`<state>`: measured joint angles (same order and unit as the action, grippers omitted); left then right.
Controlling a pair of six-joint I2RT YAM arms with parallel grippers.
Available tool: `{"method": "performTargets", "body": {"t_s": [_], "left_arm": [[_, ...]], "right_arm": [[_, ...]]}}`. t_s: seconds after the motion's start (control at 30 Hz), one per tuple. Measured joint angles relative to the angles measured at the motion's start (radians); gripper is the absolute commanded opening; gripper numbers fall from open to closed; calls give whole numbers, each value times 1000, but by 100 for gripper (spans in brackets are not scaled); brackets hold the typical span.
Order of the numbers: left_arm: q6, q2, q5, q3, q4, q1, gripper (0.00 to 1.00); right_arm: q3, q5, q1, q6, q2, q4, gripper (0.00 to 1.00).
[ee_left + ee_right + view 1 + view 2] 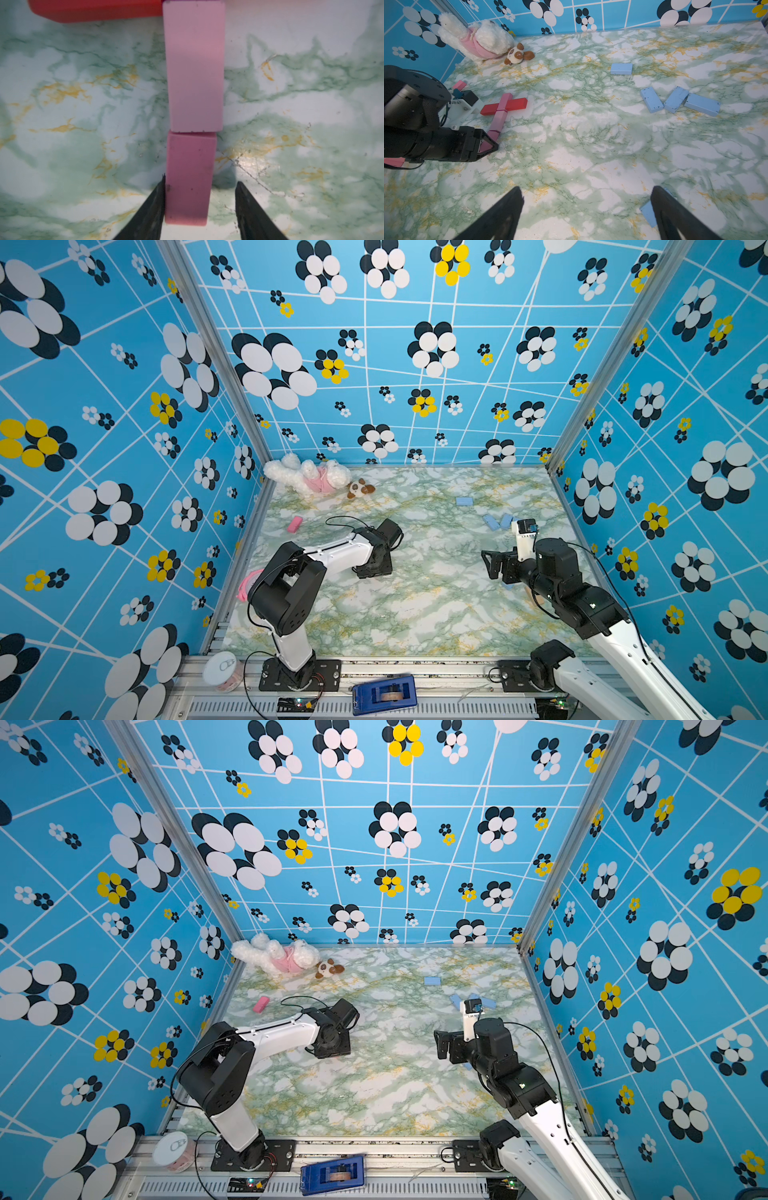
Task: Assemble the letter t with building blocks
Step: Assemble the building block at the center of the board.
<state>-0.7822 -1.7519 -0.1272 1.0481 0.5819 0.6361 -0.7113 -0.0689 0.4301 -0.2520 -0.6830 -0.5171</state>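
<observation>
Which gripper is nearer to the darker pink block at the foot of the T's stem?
Left. The left gripper straddles the darker pink block, touching one side. The right gripper hangs open across the table, well apart from it, nearer the light blue blocks.

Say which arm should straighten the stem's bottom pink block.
Left. The left hand straddles the bottom pink block, one finger touching. The right hand hangs open by the light blue blocks, away from the t.

My glossy marble-look desk [591, 145] gleamed; the dark pink rectangular block [190, 178] looked matt, smooth, dirt-specked; the white plush toy [488, 39] was fluffy cloth.
</observation>
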Motion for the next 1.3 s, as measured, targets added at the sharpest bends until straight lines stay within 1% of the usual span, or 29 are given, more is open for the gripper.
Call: {"method": "performTargets", "body": {"t_s": [0.77, 1.1, 1.2, 1.3], "left_arm": [[0, 0, -5, 27, 2, 0, 54], [9, 2, -37, 32, 50, 0, 55], [9, 31, -47, 31, 76, -2, 58], [12, 103, -56, 29, 105, -10, 61]], "right_arm": [[0, 0, 0, -3, 5, 0, 99], [0, 0, 0, -3, 7, 0, 99], [0, 0, 0, -3, 7, 0, 99], [0, 0, 0, -3, 7, 0, 99]]}}
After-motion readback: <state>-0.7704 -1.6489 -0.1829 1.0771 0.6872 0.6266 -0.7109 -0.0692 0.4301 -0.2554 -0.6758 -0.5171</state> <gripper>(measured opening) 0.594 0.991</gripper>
